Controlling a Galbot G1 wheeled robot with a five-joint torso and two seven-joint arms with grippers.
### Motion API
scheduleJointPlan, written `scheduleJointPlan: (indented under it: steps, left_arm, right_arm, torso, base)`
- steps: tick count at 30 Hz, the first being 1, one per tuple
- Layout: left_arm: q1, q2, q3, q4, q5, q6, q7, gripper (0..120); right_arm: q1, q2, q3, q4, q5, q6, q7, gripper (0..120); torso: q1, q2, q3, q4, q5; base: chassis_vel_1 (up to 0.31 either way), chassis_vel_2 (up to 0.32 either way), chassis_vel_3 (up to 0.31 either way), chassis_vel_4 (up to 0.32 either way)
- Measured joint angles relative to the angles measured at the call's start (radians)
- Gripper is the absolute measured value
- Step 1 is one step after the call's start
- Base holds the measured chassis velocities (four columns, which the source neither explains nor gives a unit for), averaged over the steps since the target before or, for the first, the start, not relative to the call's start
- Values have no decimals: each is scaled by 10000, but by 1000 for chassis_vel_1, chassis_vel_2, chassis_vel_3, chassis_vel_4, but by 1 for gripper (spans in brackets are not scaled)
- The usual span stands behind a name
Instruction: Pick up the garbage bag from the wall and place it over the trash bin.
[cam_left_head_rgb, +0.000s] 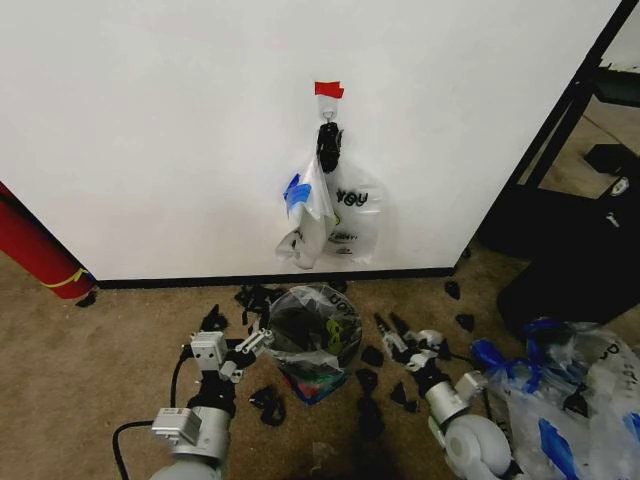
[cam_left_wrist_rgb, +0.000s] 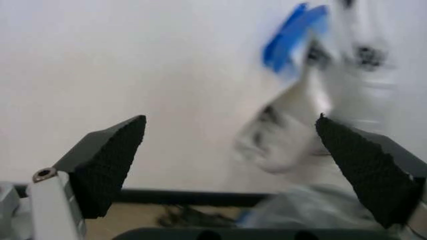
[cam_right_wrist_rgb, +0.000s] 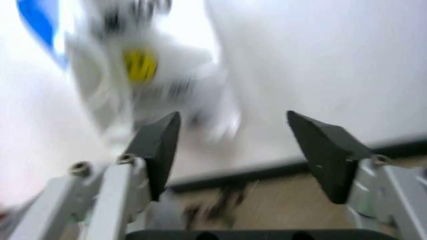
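Note:
The garbage bag (cam_left_head_rgb: 305, 215), thin and translucent with blue patches, hangs from a small hook (cam_left_head_rgb: 328, 128) on the white wall (cam_left_head_rgb: 150, 130) under a piece of red tape (cam_left_head_rgb: 328, 89). Clearer plastic lettered "YOU" hangs beside it. Below on the carpet stands the round trash bin (cam_left_head_rgb: 312, 330), with clear plastic over its top. My left gripper (cam_left_head_rgb: 250, 352) is open just left of the bin, and my right gripper (cam_left_head_rgb: 392, 332) is open just right of it. Both wrist views look up at the blurred garbage bag (cam_left_wrist_rgb: 293, 40) (cam_right_wrist_rgb: 140, 65) between spread fingers (cam_left_wrist_rgb: 107, 170) (cam_right_wrist_rgb: 157, 150).
A red cylinder (cam_left_head_rgb: 35, 250) with a yellow band leans at the far left. A heap of clear-and-blue bags (cam_left_head_rgb: 570, 390) lies at the right. A black shelf frame (cam_left_head_rgb: 560, 110) and dark objects stand right of the wall. Black scraps (cam_left_head_rgb: 265, 405) litter the carpet around the bin.

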Motion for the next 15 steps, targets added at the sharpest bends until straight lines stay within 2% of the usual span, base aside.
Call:
scheduleJointPlan:
  steps: [2, 5, 6, 9, 15]
  left_arm:
    - [-111, 20, -465, 562, 547, -656, -19, 100]
    - [140, 165, -1044, 892, 953, -1693, 243, 100]
    - [140, 165, -1044, 892, 953, -1693, 243, 100]
    - [639, 33, -1568, 1000, 1316, -2577, 434, 100]
    - [1258, -223, -1875, 1068, 1909, -3471, 414, 100]
  right_arm:
    - [-638, 595, 605, 910, -1094, 910, 742, 71]
    - [-2179, 1488, 1396, 2429, -2735, 1945, 1126, 84]
    - [-2179, 1488, 1396, 2429, -2735, 1945, 1126, 84]
    - [-3682, 2340, 1595, 3653, -4037, 2810, 1436, 95]
    - [-4806, 2510, 1384, 4587, -4998, 3644, 1461, 100]
  torso:
    - [0, 0, 0, 1, -4]
    - [0, 1, -1, -2, -4]
    - [0, 1, -1, -2, -4]
    - [-1, 1, -2, -4, -4]
    - [-1, 1, -1, 1, -3]
  base:
    - [0, 0, 0, 0]
    - [0, 0, 0, 0]
    - [0, 0, 0, 0]
    - [0, 0, 0, 0]
    - [0, 0, 0, 0]
